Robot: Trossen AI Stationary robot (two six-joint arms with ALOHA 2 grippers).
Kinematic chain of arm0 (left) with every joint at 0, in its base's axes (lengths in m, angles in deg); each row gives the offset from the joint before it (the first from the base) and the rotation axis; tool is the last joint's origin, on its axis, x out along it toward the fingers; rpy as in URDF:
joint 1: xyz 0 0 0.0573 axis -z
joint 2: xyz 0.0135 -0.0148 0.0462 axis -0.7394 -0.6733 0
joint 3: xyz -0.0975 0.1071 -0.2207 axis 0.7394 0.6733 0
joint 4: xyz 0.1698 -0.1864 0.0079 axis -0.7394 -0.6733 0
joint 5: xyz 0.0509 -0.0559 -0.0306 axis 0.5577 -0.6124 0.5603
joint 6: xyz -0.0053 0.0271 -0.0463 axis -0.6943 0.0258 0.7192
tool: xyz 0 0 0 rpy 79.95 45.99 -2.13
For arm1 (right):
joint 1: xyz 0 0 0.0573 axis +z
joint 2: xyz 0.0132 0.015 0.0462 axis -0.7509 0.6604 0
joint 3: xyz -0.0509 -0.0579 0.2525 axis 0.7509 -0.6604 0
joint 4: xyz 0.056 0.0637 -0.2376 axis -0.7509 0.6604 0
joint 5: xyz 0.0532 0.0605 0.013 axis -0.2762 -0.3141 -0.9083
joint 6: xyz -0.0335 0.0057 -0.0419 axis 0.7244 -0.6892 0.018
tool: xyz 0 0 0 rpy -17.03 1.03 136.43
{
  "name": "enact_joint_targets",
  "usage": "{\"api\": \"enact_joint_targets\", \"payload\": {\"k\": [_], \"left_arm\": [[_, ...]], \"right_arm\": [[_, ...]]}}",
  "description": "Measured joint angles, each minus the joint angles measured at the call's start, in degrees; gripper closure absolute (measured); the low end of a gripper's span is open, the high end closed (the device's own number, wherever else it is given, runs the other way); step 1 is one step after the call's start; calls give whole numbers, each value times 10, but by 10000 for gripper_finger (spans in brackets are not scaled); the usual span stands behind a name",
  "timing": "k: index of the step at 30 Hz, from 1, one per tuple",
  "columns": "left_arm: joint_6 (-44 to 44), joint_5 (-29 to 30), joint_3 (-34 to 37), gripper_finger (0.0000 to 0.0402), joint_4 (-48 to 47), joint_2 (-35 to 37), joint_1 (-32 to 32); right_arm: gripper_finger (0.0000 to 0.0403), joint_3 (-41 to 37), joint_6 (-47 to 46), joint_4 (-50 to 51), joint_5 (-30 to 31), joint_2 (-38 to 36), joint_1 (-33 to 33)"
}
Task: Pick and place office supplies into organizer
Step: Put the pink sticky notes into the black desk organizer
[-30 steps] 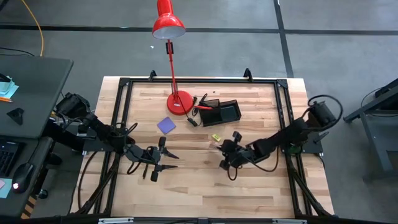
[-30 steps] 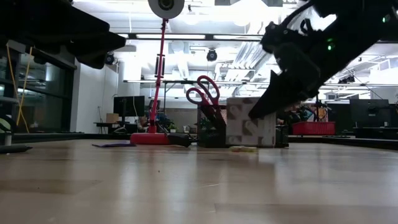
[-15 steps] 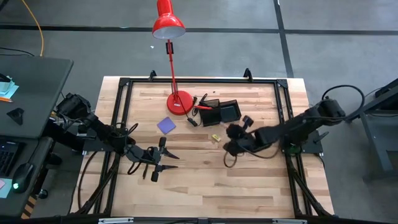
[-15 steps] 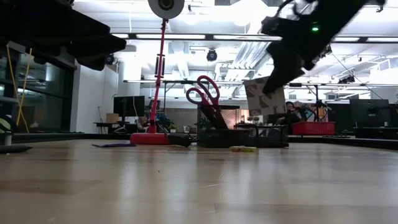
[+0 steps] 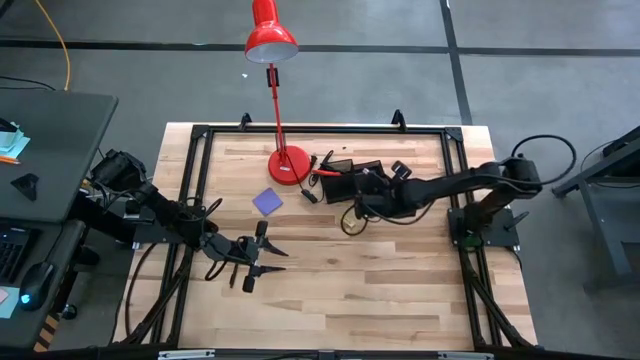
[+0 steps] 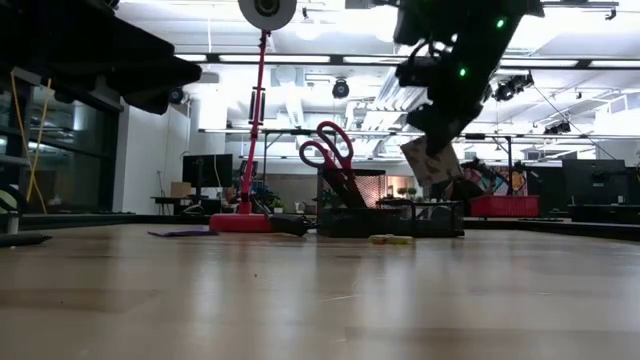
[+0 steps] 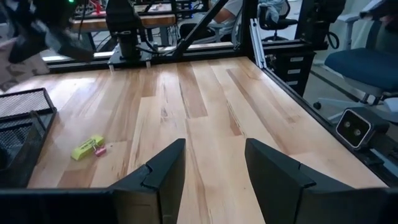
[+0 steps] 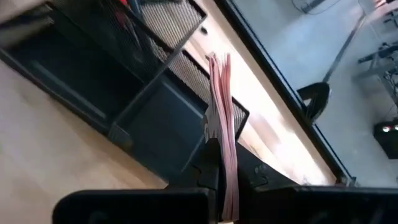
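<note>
A pale wooden table (image 5: 400, 270) sits inside a black frame. Nearest, the left gripper (image 5: 262, 256) waits low over the boards, fingers parted and empty. Farther on lie the yellow piece (image 7: 87, 147) and purple pad (image 5: 267, 202). Beyond, the right gripper (image 8: 219, 163) pinches the pink note pad (image 8: 222, 118) upright over the organizer (image 8: 149, 106), beside the red-handled scissors (image 6: 328, 150).

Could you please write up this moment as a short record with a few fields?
right gripper: shut on the pink note pad, held edge-on above the organizer
left gripper: open, empty, waiting low over the table's left front
scissors: standing in the organizer, red handles up
purple pad: on the table beside the lamp base
yellow piece: on the table outside the organizer
</note>
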Motion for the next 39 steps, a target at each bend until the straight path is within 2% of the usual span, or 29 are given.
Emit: {"api": "enact_joint_targets", "payload": {"k": [14, 19, 26, 31, 39], "left_arm": [[1, 0, 0, 243, 3, 0, 0], [1, 0, 0, 243, 3, 0, 0], [1, 0, 0, 243, 3, 0, 0], [1, 0, 0, 243, 3, 0, 0], [1, 0, 0, 243, 2, 0, 0]], "right_arm": [[403, 0, 28, -62, 14, 80, -60], [403, 0, 28, -75, 37, 105, -67], [401, -1, 29, -77, 29, 123, -79], [369, -1, 42, -80, -4, 125, -90], [279, -1, 45, -94, -17, 125, -97]]}}
